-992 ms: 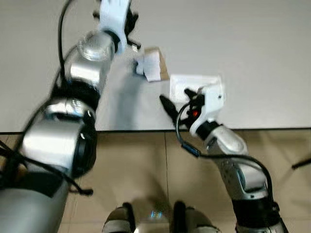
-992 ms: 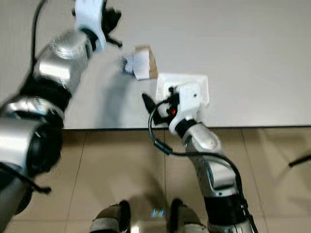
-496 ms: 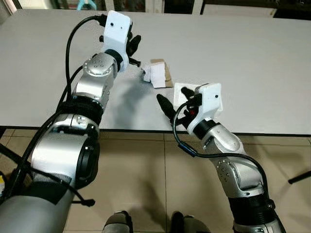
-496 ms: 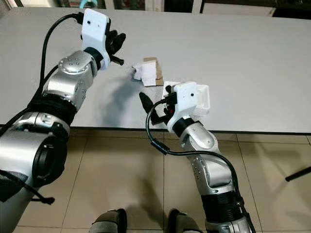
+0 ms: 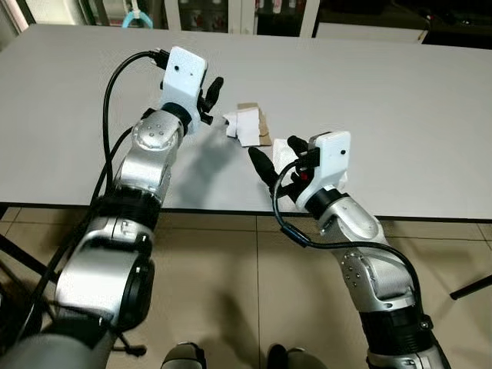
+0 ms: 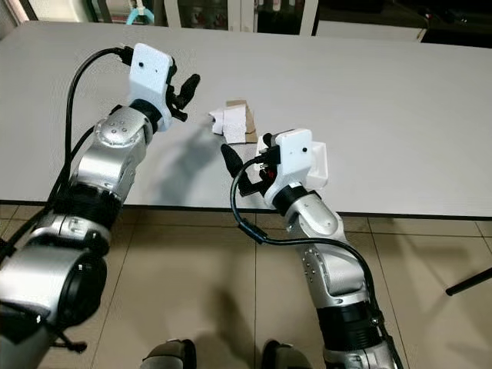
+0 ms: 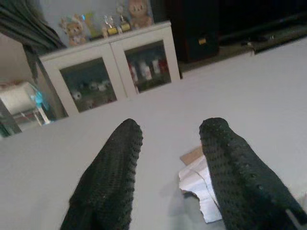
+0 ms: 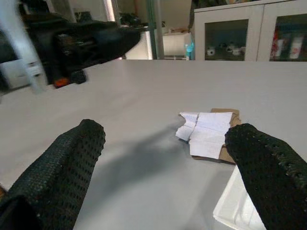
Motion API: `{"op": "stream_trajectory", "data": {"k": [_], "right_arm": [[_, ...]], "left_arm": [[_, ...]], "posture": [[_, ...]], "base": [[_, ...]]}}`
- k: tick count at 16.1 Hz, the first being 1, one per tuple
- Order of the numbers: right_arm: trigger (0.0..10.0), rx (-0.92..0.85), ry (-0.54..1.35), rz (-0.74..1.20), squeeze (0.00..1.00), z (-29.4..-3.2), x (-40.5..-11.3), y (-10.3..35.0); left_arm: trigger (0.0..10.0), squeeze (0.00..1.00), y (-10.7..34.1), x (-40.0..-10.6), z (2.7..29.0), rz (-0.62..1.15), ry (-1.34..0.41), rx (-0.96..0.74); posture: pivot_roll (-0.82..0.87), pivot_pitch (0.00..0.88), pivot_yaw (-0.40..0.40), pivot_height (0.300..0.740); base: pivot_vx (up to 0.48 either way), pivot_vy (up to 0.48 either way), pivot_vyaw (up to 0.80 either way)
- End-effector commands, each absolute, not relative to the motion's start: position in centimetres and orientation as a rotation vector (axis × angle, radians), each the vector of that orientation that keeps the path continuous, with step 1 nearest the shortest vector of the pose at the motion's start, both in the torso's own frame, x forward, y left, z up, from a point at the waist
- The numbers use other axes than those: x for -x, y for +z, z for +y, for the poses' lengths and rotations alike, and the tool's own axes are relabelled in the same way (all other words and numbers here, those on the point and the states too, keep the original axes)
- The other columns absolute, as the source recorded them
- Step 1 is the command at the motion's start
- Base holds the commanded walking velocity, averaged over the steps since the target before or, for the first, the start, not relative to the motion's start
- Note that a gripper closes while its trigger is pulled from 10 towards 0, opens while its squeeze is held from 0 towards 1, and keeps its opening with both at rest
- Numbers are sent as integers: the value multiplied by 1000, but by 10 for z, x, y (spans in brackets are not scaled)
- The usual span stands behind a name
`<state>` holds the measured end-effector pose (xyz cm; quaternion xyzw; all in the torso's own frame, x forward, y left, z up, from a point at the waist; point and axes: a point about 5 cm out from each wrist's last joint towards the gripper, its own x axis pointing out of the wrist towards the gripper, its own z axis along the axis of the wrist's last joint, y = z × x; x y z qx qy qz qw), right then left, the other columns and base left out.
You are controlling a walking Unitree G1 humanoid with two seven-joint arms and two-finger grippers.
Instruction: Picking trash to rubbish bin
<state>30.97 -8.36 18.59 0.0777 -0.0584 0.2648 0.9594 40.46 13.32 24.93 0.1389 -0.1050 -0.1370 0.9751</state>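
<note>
Trash [image 5: 247,126] lies on the grey bench [image 5: 384,100] ahead of you: a torn white paper scrap resting on a small brown piece of cardboard, sitting between your two arms and a little back from the near edge. You can see it in the right wrist view [image 8: 207,134] and partly behind one finger in the left wrist view [image 7: 199,184]. Nothing is touching it.

Just beside it, toward the near edge, a shallow white tray [image 6: 317,157] lies on the bench, mostly covered by your right wrist.

Your left gripper [image 5: 209,98] hangs over the bench just to the left of the trash, its fingers [image 7: 115,177] spread apart with nothing between them. Your right gripper [image 5: 275,157] sits near the front edge, pointing up toward the trash, its fingers [image 8: 67,165] wide open and empty.

Beyond the far side of the bench stand white cabinets with glass doors [image 7: 115,67], small figurines on top. Below the bench you have beige floor tiles [image 5: 223,292].
</note>
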Motion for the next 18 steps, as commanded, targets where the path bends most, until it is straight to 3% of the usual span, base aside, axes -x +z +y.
{"op": "stream_trajectory", "data": {"k": [1, 8, 12, 18], "right_arm": [[10000, -149, 507, -134, 0, -88, -312, 187], [10000, -140, 269, -257, 0, -115, -330, 216], [10000, -126, 209, -259, 0, -124, -333, 213], [10000, -84, 91, -231, 0, -159, -338, 200]], "left_arm": [[10000, 1000, 249, -402, 130, -214, -277, -288], [10000, 1000, 251, -383, 125, -331, -213, -202], [10000, 1000, 238, -380, 146, -299, -125, -214], [10000, 1000, 225, -374, 182, -255, -19, -261]], "posture": [[-41, 59, -25, 740], [-36, 10, -27, 740], [-25, 0, -32, 740], [-12, 0, -45, 740]], "base": [[0, 0, 0], [0, 0, 0], [0, 0, 0], [0, 0, 0]]}}
